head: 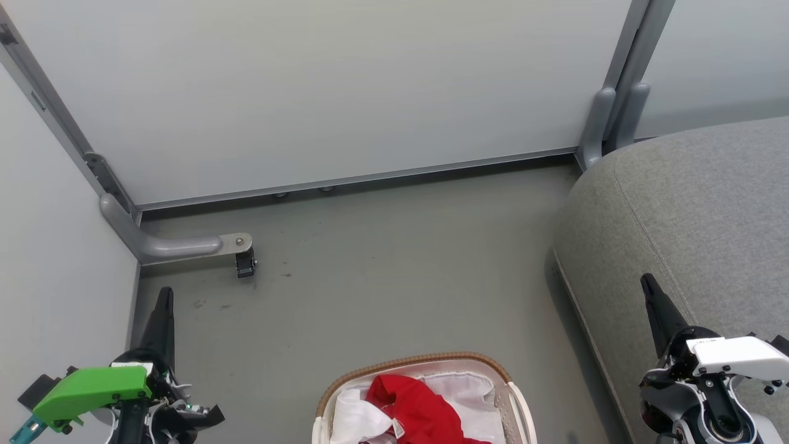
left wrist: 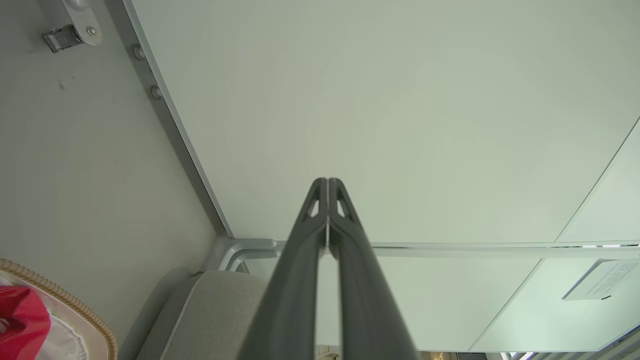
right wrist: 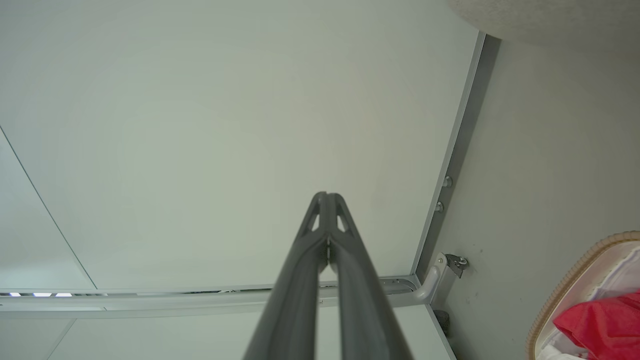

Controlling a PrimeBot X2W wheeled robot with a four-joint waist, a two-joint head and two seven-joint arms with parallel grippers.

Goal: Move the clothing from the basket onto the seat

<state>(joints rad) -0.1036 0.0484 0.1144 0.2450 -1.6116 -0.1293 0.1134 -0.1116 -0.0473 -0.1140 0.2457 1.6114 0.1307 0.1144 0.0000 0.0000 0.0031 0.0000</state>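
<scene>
Head view: basket (head: 419,358) on perhaps-scuffed floor (head: 394,271)

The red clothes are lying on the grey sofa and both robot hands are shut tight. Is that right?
Not quite. The head view shows the red clothing lying in the basket on the floor, not on the grey seat. The rest is right: the left gripper and the right gripper are both shut.
</scene>
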